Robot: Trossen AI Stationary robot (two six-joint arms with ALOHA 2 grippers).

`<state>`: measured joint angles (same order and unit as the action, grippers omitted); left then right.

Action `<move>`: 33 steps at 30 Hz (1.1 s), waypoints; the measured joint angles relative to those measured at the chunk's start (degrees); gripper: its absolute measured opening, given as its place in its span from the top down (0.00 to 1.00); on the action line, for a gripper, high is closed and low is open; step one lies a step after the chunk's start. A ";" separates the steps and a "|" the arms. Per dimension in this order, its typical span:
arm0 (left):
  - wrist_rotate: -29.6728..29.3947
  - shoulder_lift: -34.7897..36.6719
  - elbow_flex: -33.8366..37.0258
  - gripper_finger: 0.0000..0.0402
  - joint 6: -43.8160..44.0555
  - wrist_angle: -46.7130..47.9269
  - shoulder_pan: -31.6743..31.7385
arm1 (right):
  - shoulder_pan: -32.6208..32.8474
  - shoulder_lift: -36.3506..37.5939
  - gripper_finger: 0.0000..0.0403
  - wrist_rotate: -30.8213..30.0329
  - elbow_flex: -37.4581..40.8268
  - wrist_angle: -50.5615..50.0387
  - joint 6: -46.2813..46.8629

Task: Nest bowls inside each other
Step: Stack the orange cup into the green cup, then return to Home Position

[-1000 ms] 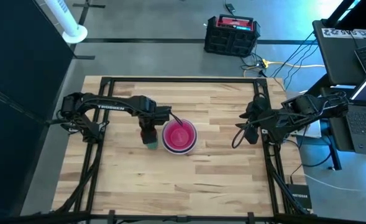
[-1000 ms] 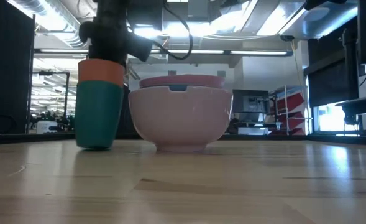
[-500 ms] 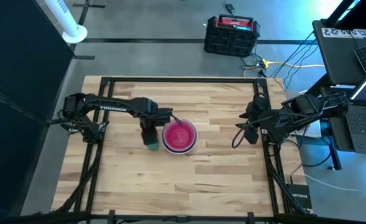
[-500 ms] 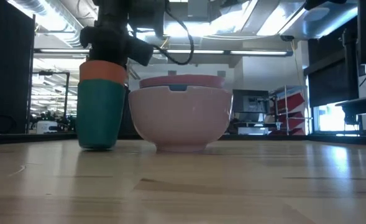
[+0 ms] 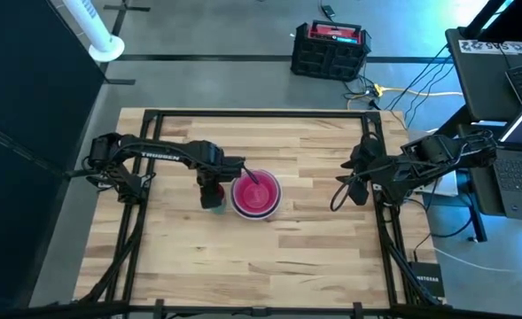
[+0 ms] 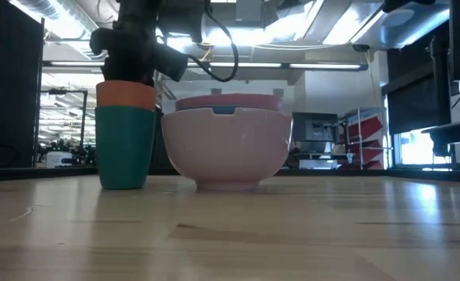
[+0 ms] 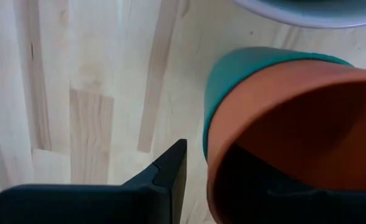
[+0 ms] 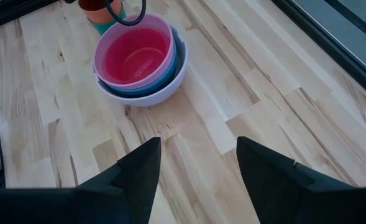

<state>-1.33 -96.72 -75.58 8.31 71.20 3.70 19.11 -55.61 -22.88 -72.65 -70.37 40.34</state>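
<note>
Nested bowls sit at frame centre on the counter. The left tool, jaws parted around stacked cups, stands just left; the right tool, open, waits far right.

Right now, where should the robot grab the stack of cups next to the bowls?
Probably by the orange cup's rim, coming straight down. It stands upright and open-topped inside the teal cup, so one jaw can go inside, one outside, on the side away from the bowls.
</note>
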 joint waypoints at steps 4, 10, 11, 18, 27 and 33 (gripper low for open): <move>0.01 0.04 -0.50 0.79 -0.17 0.13 0.01 | 0.00 0.00 0.50 -0.01 -0.01 0.00 -0.06; 0.01 0.08 -3.00 0.79 -0.83 0.38 0.08 | 0.00 0.00 0.50 -0.01 -0.01 0.00 -0.09; 0.01 0.08 -3.88 0.79 -0.84 0.50 0.12 | 0.00 0.00 0.50 -0.01 -0.01 0.00 -0.11; 0.01 0.10 -10.07 0.79 -1.31 6.70 -0.05 | 0.00 0.00 0.50 -0.01 -0.01 -0.01 -0.11; -0.60 1.88 -22.05 0.84 -1.19 11.89 -4.95 | 0.00 2.07 0.60 -0.75 -0.02 0.08 -0.17; -1.34 5.29 -27.80 0.93 -0.71 12.84 -9.11 | 0.00 5.20 0.80 -1.59 -0.03 0.32 -0.19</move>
<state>-2.67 -91.42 -103.38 7.60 84.04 -5.41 19.11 -50.42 -24.47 -72.68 -70.05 40.16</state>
